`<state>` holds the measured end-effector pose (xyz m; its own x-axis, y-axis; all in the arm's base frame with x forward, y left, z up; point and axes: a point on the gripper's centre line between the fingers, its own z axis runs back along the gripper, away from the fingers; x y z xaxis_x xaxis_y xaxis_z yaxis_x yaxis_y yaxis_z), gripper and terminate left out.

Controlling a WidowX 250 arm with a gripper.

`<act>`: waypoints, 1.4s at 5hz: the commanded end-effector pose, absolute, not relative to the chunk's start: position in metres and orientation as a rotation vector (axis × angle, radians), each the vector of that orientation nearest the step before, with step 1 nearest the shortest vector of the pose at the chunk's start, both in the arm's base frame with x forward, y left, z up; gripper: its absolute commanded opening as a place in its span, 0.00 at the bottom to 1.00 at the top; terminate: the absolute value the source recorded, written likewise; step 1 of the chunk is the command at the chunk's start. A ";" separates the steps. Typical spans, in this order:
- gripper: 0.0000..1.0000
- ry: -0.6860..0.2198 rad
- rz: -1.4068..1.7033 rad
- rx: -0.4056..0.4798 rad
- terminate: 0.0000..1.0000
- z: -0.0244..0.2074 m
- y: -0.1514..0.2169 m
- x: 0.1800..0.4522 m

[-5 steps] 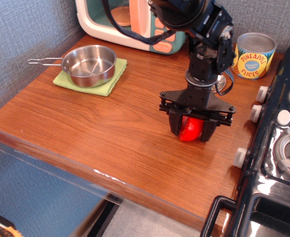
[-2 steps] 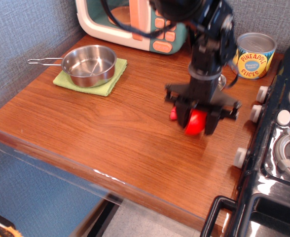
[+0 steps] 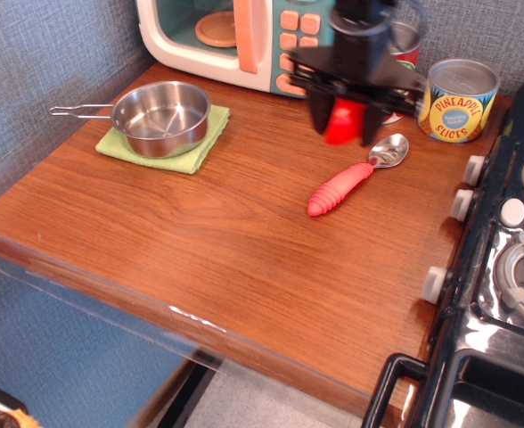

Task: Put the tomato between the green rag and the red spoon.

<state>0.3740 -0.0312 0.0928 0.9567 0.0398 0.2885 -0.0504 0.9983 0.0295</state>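
Red tomato (image 3: 339,121) clamped in the tool (image 3: 342,119), aloft near the counter (image 3: 200,241) back edge
Lower it leftward onto bare wood (mid-gap) between green rag (image 3: 166,147) and red spoon (image 3: 355,177), then release

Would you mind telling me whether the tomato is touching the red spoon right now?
Apart. In the observation.image view the tomato sits between the pincer fingers, lifted off the table, with bare wood showing between it and the red spoon lying below.

Bright even light, sharp focus, with motion blur on the fingers (image 3: 318,111) and glare on the table edge (image 3: 191,316).
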 end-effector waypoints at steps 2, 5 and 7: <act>0.00 -0.146 0.136 -0.023 0.00 0.043 0.012 0.387; 1.00 -0.241 0.064 -0.011 0.00 0.089 0.000 0.389; 1.00 -0.250 0.076 0.000 0.00 0.138 -0.019 0.367</act>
